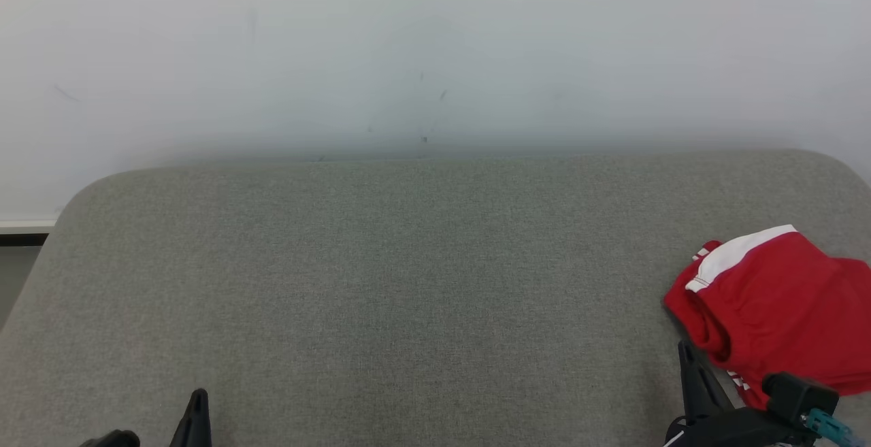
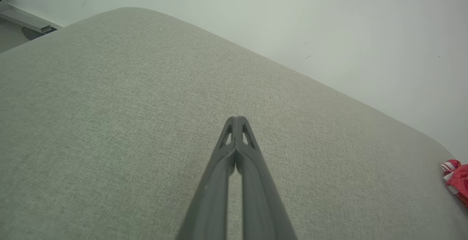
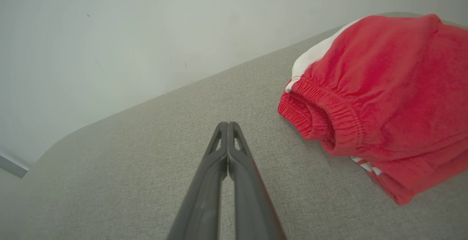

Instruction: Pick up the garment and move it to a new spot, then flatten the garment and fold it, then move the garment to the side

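Grey bench (image 1: 408,284), red garment (image 1: 782,304) near its right edge; left gripper (image 2: 237,121), right gripper (image 3: 227,125) pinched empty. A nudge would not tip it off.

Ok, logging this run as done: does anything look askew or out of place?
Nothing damaged or spilled. The garment lies folded, slightly askew, near the right edge of the table, a striped layer peeking out underneath. The left claw and right claw are shut, empty.

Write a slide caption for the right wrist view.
Right jaws shut and empty over the grey surface, the red garment lying beside them.
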You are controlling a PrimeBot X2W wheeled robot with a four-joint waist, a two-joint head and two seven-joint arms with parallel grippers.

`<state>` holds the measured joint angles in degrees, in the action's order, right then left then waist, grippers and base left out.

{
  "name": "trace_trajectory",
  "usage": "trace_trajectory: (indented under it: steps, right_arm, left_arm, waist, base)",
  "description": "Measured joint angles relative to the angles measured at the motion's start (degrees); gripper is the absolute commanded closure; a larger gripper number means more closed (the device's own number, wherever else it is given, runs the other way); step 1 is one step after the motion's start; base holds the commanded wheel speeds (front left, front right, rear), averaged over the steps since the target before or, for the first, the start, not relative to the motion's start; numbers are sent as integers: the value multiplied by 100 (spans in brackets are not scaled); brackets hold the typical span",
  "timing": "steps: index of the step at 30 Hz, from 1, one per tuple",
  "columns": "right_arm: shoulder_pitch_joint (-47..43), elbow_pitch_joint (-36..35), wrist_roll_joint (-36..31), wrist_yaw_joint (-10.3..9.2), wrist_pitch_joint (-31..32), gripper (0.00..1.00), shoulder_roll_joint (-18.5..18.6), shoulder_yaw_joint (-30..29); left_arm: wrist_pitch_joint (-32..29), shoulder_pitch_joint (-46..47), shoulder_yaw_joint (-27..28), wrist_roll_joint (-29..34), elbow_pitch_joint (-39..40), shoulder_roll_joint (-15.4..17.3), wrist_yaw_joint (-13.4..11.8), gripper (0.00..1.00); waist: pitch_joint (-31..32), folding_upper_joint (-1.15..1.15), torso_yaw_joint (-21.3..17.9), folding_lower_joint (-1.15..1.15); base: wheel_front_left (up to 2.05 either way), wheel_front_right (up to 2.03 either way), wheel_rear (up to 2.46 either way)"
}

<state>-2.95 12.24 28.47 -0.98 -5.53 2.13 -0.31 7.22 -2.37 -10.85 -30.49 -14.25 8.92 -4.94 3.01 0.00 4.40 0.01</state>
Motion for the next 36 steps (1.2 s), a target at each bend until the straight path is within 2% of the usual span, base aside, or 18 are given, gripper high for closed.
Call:
trace_trajectory:
  steps: [36]
  right_arm:
    - [266, 203, 2583, 309, 510, 100, 1, -320]
  left_arm:
    - [-572, 225, 662, -2485, -122, -267, 498, 100]
  waist:
    - [-127, 0, -182, 0]
  base:
    - [0, 0, 0]
